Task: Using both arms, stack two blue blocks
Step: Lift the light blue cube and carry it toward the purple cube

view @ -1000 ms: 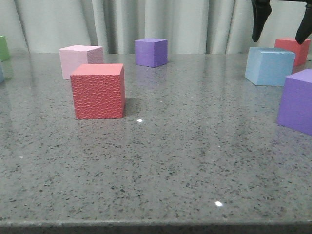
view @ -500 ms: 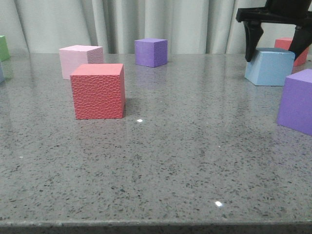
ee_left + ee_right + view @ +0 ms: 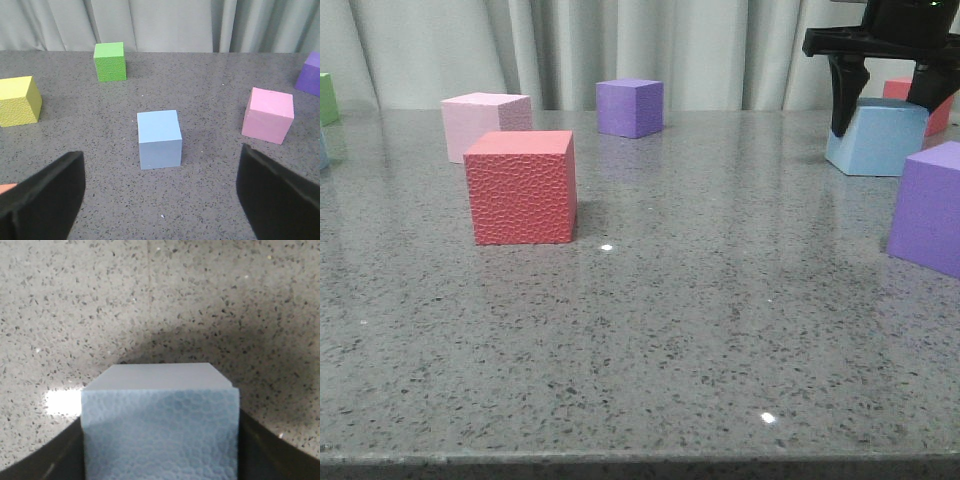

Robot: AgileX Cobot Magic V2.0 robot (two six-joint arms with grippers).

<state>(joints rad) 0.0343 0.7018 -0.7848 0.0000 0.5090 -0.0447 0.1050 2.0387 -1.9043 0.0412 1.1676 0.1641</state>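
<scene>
In the front view, the right gripper [image 3: 885,108] is at the upper right of the frame, lower than a second ago, when its fingers hung above the blue block [image 3: 877,137]. Now the dark fingers stand on both sides of that block, which looks a little tilted compared with half a second ago. In my judgement the grasp is closing, and the lift comes next. The table [image 3: 650,330] is grey speckled stone, polished, with small light reflections. The red cube [image 3: 522,186] has a pebbled skin; the pale pink cube [image 3: 485,123] and the two purple cubes look smoother.

In the left wrist view, the second blue block [image 3: 159,138] sits in the middle of the frame, matte and sharp-edged, free on the table. The left gripper [image 3: 160,192] is spread wide, its black fingers at the lower corners, well apart from the block. A green cube [image 3: 109,61] and a yellow cube [image 3: 19,100] show a grainy surface.

In the right wrist view, the blue block [image 3: 160,425] fills the lower frame between the dark fingers, and its face shows a fine leather-like grain. The fingers seem against its sides, but I cannot tell whether they already pinch it.
</scene>
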